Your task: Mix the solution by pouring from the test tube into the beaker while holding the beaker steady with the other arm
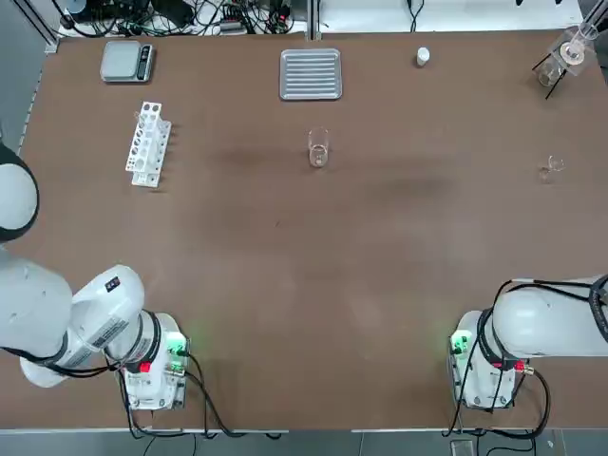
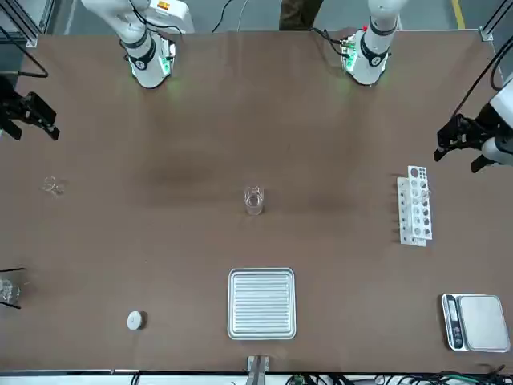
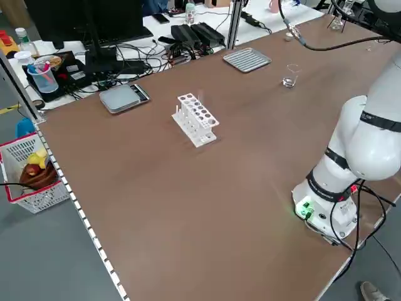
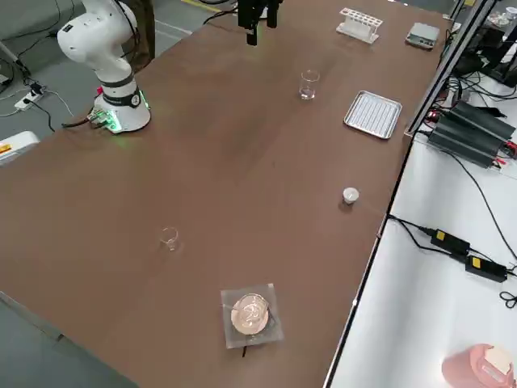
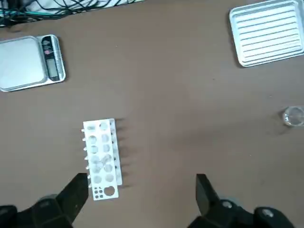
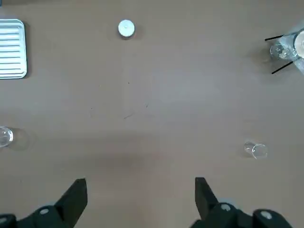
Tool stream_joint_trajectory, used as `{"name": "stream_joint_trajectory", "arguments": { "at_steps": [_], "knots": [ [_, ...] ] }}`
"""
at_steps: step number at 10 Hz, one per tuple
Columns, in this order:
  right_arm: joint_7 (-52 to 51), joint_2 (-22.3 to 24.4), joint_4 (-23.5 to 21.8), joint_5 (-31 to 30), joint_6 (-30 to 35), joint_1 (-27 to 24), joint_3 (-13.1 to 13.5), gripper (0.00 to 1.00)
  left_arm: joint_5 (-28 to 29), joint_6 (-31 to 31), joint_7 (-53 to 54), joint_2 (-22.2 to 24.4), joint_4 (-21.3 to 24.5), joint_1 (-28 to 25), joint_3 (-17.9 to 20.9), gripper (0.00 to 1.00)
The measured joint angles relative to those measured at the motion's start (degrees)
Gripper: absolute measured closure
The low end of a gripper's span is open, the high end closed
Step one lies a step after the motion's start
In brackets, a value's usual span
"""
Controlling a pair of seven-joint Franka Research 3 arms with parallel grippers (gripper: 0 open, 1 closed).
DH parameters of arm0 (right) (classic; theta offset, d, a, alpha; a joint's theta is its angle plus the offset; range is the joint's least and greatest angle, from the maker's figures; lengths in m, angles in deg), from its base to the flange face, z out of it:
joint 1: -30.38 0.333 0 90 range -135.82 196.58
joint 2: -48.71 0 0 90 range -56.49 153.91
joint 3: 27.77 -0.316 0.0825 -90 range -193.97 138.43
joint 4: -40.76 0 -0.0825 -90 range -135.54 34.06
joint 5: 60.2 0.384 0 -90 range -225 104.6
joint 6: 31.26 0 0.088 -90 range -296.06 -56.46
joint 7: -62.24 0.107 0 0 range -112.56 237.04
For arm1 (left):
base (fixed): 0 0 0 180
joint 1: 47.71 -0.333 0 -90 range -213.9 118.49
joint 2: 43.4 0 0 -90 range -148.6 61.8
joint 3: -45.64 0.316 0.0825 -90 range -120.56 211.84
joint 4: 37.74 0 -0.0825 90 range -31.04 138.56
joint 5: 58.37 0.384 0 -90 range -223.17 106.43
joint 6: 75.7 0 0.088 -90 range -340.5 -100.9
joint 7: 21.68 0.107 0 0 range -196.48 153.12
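Observation:
The beaker (image 1: 318, 149), a small clear glass cylinder, stands upright and alone mid-table; it also shows as the beaker (image 2: 253, 200). A white test tube rack (image 1: 147, 142) stands on the left side, and a clear test tube (image 5: 98, 163) shows faintly in one of its holes. My left gripper (image 5: 141, 194) hangs open high above the table, over the rack's near end. My right gripper (image 6: 140, 197) is open too, high over the right half, with the beaker (image 6: 4, 136) far off to its side. Neither gripper holds anything.
A metal tray (image 1: 311, 74) lies at the back centre and a scale (image 1: 128, 61) at the back left. A white cap (image 1: 423, 57), a clear flask on a dark stand (image 1: 565, 55) and a tiny glass vessel (image 1: 553, 168) sit on the right.

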Motion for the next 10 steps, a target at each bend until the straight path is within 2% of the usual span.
{"name": "stream_joint_trajectory", "arguments": {
  "at_steps": [2,6,7,10],
  "knots": [
    [0.01,0.0,0.0,0.0,-0.74,0.0,0.0,0.0,1.96,0.02,-3.91,0.06,-1.04,-0.04,-0.13,0.0],
    [0.02,0.0,-0.02,0.0,-1.1,0.02,-0.02,0.0,2.01,1.43,-5.37,0.12,-2.87,0.77,0.5,0.0],
    [0.02,0.0,-0.03,0.0,-1.09,0.02,-0.02,0.0,2.01,1.78,-5.44,0.14,-3.17,3.67,3.06,0.0],
    [0.04,-0.03,-0.06,0.0,-1.45,0.02,-0.02,0.0,2.01,3.68,-5.9,-0.07,-3.19,18.49,17.88,0.0]
  ]
}}
